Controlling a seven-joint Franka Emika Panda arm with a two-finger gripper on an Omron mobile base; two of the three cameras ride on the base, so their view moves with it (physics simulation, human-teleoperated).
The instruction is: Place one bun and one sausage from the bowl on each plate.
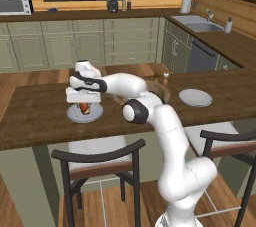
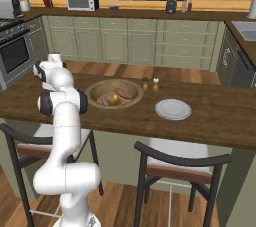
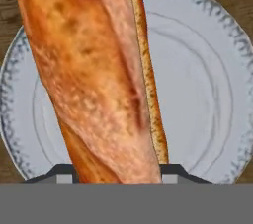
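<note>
My gripper (image 1: 84,103) is shut on the orange-brown oblong bun (image 1: 85,109) and holds it upright just above the left plate (image 1: 72,116). In the hand view the bun (image 3: 94,70) stands between my fingertips (image 3: 64,172) and covers much of that plate (image 3: 197,94). The right plate (image 1: 195,97) (image 2: 173,109) lies bare. The wooden bowl (image 2: 95,87) holds two pinkish sausages (image 2: 123,93) (image 2: 104,100) and the yellowish-tan bun (image 2: 115,99). In the left base view my arm hides most of the bowl (image 1: 161,90).
Two small shakers (image 2: 145,82) (image 2: 155,81) stand just behind the bowl. Dark-framed stools (image 1: 97,163) (image 2: 175,166) sit under the counter's near edge. A bare stretch of wooden counter (image 2: 220,116) lies to the right of the right plate.
</note>
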